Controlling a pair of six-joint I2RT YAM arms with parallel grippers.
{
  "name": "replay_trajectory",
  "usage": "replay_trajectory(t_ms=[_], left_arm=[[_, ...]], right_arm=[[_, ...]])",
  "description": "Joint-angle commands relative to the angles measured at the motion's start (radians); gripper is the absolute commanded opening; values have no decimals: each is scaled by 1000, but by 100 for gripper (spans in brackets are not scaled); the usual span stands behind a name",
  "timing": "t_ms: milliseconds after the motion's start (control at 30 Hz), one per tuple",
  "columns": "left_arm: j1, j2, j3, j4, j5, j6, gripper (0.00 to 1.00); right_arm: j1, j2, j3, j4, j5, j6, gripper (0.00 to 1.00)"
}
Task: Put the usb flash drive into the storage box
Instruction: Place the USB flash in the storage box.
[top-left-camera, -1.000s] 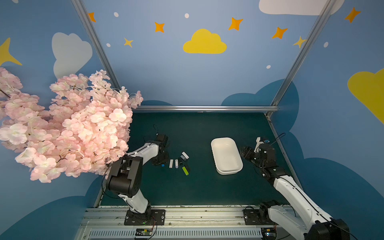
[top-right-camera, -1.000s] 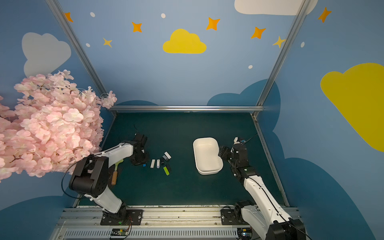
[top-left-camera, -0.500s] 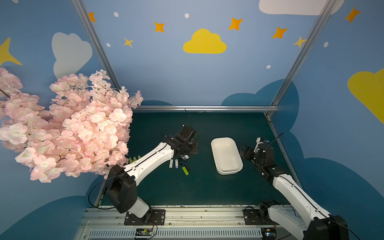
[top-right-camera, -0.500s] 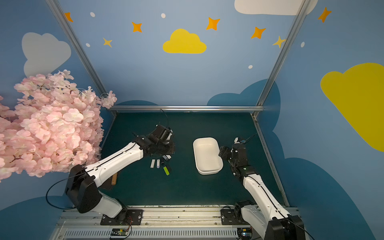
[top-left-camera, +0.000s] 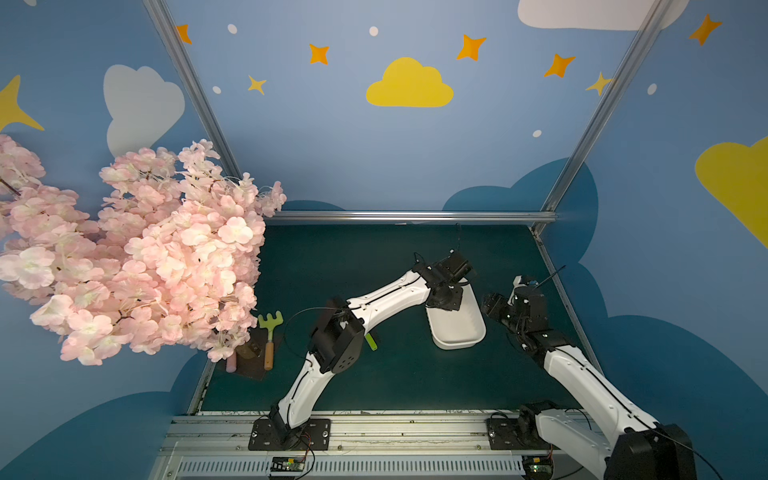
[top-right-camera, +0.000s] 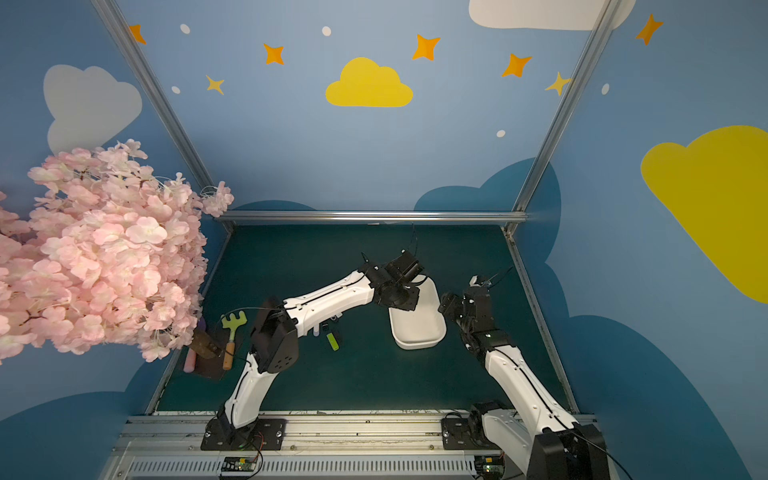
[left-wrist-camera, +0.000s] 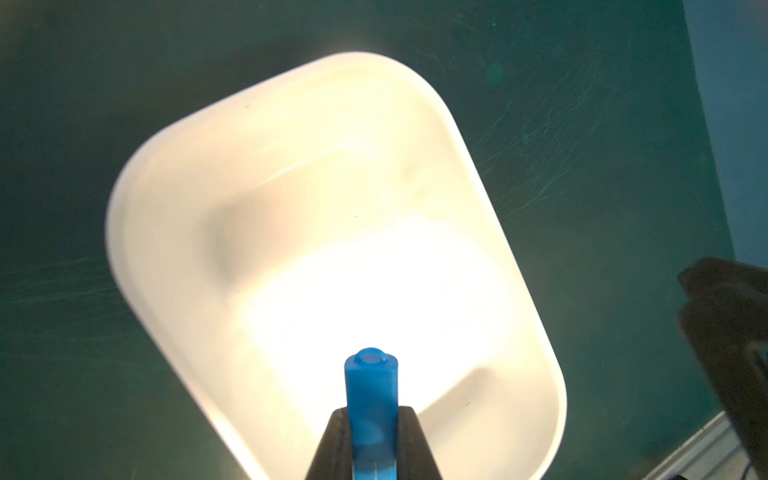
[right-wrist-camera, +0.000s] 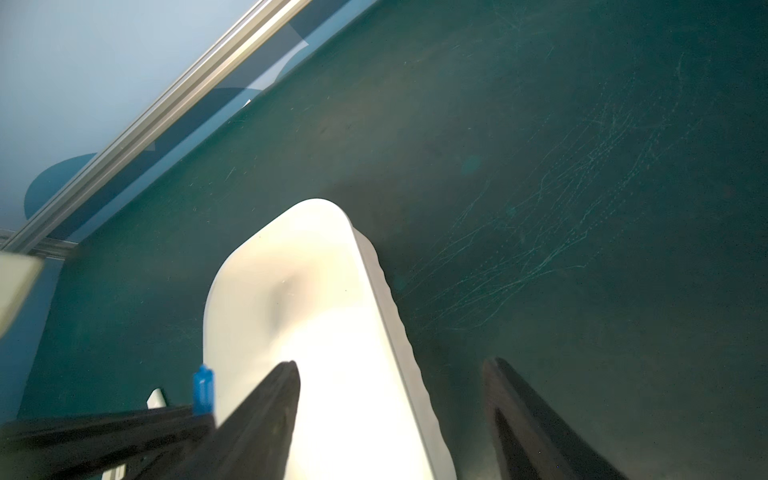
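1. In both top views the storage box (top-left-camera: 459, 330) (top-right-camera: 417, 328) lies on the green mat (top-left-camera: 353, 270). My left gripper (top-left-camera: 445, 300) hangs over its 12 o'clock end, and my right gripper (top-left-camera: 489, 305) is just beside its 3 o'clock side. A green flash drive (top-right-camera: 332, 341) lies apart at the box's 9 o'clock.
2. Left wrist: my left gripper (left-wrist-camera: 371, 419) is clenched on the blue usb flash drive (left-wrist-camera: 371, 382), held above the box's bare interior.
3. Right wrist: my right gripper (right-wrist-camera: 390, 415) is released, fingers wide apart astride the box's long wall. I cannot tell if they touch it.
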Motion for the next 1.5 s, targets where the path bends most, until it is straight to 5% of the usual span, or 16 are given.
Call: replay_trajectory(t_ms=[0,467,833,1233,1300,1467], left_arm=[[-2,80,100,-105,-27,5,10],[-6,258,242,-151,-54,-1,11],[10,340,374,-210,-223,51,13],[46,404,448,-247,-224,78,19],[46,400,448,-247,-231,77,23],[41,388,449,-242,-231,81,51]], right_arm=[[-7,7,1,-4,26,10,73],[-11,35,2,-1,27,26,73],[-13,39,10,-11,12,31,73],[-15,23,10,-16,0,33,73],[-17,22,9,-15,1,33,73],[-16,25,10,-16,-5,35,73]])
